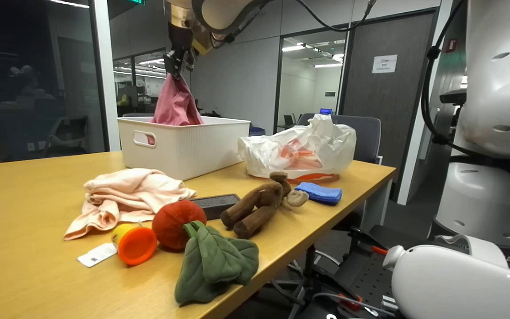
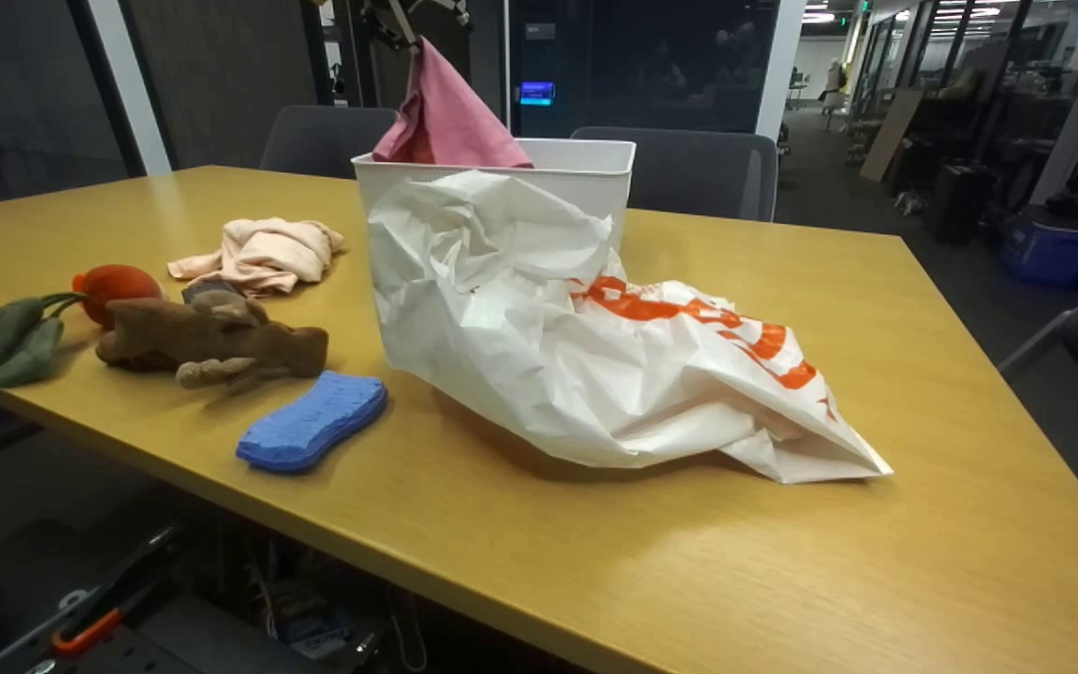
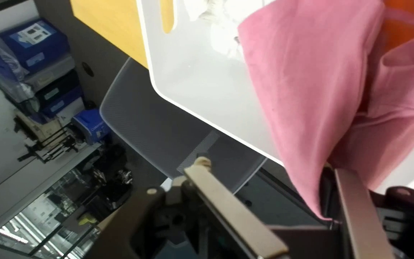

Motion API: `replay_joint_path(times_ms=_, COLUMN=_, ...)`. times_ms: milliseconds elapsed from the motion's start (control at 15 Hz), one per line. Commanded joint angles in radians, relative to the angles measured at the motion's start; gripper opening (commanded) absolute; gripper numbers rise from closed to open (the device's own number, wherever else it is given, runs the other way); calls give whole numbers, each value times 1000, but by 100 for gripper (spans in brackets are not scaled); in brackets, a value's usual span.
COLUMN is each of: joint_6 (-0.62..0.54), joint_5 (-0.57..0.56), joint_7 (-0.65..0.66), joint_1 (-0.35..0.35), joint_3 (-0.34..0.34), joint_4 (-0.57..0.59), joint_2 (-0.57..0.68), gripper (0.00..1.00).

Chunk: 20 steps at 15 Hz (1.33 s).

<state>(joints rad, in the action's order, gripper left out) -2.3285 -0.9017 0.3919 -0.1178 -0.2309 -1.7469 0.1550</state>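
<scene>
Nearest, in the wrist view: dark robot fingers (image 3: pixel 234 210), spread wide with a broad gap between. Against the inner side of one, seemingly touching: the narrow tip of a pink cloth (image 3: pixel 307 82). Just below, in both exterior views: same cloth, drawn up to a peak above the rim of a white box (image 1: pixel 206 148), lower folds down inside. Also in the box, from the wrist view: something white and bunched (image 3: pixel 225 28), too bright to make out, and something orange (image 3: pixel 408 32), half hidden by the pink folds. Through the box's oval hand-hole in an exterior view, a small patch of reddish pink (image 1: pixel 151 139).

Just beside the box: a crumpled white plastic bag (image 2: pixel 511 337) with orange print. Farther along, on the yellow desk (image 1: pixel 29 208): a rumpled peach cloth (image 1: pixel 129 197), a dark gray block (image 1: pixel 215 205), a brown stuffed toy (image 1: pixel 272 195) lying flat, and a blue sponge (image 1: pixel 319 193) near the edge. Farther again from the box: a round red stuffed toy (image 1: pixel 176 223) with big green leaves (image 1: pixel 219 261) reaching toward the desk's edge, and just beside it a small yellow-and-orange tub (image 1: pixel 136 246), tipped on its side next to a white tag (image 1: pixel 98 254).

Farthest, behind the desk: gray chairs (image 2: pixel 707 173), a dark door (image 1: pixel 379 97) with a paper sign (image 1: pixel 384 64), and dark glass walls (image 2: pixel 633 56).
</scene>
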Motion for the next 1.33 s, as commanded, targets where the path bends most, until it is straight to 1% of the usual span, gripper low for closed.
replay_joint_path(times_ms=0, joint_6=-12, joint_5=197, joint_7=-110, joint_1=-40, joint_3=6, joint_4=-58, joint_2=-109, gripper=99)
replay_joint_path(times_ms=67, joint_6=-6, joint_5=229, joint_7=-132, joint_1=-49, joint_3=8, joint_4=-66, joint_2=-125, gripper=100)
replay_joint_path(times_ms=200, joint_6=7, joint_5=227, joint_7=-127, joint_1=-57, joint_3=21, joint_4=-86, joint_2=-136, gripper=100)
replay_joint_path(times_ms=267, joint_6=16, joint_5=178, joint_7=-88, joint_1=-57, joint_3=30, joint_4=-94, joint_2=-128, gripper=100)
replay_joint_path(times_ms=333, joint_6=29, joint_5=178, joint_7=-84, joint_1=-53, joint_3=35, joint_4=-101, joint_2=-121, gripper=100)
replay_joint_path(times_ms=400, joint_6=45, joint_5=244, joint_7=-115, joint_1=-49, joint_3=39, joint_4=-105, joint_2=-106, gripper=100)
replay_joint_path(times_ms=467, joint_6=47, joint_5=283, joint_7=-121, joint_1=-45, joint_3=47, joint_4=-107, joint_2=-93, gripper=100)
replay_joint_path(times_ms=533, joint_6=39, joint_5=261, joint_7=-84, joint_1=-42, joint_3=61, joint_4=-106, joint_2=-79, gripper=100)
replay_joint_path(times_ms=600, joint_6=34, joint_5=261, joint_7=-76, joint_1=-40, joint_3=71, joint_4=-105, joint_2=-69, gripper=100)
replay_joint_path(times_ms=667, joint_6=28, joint_5=231, joint_7=-60, joint_1=-39, joint_3=84, joint_4=-105, joint_2=-58, gripper=100)
replay_joint_path(times_ms=800, joint_6=23, joint_5=233, joint_7=-61, joint_1=-37, joint_3=102, joint_4=-113, joint_2=-39, gripper=100)
replay_joint_path(times_ms=867, joint_6=27, joint_5=258, joint_7=-69, joint_1=-35, joint_3=108, joint_4=-118, joint_2=-32, gripper=100)
replay_joint_path(times_ms=933, joint_6=31, joint_5=324, joint_7=-110, joint_1=-30, joint_3=106, joint_4=-127, joint_2=-32, gripper=100)
replay_joint_path(times_ms=1067, joint_6=-5, joint_5=508, joint_7=-221, joint_1=-23, joint_3=88, joint_4=-162, joint_2=-51, gripper=100)
replay_joint_path(times_ms=1267, joint_6=-22, joint_5=742, joint_7=-358, joint_1=-34, joint_3=56, joint_4=-213, joint_2=-99, gripper=100)
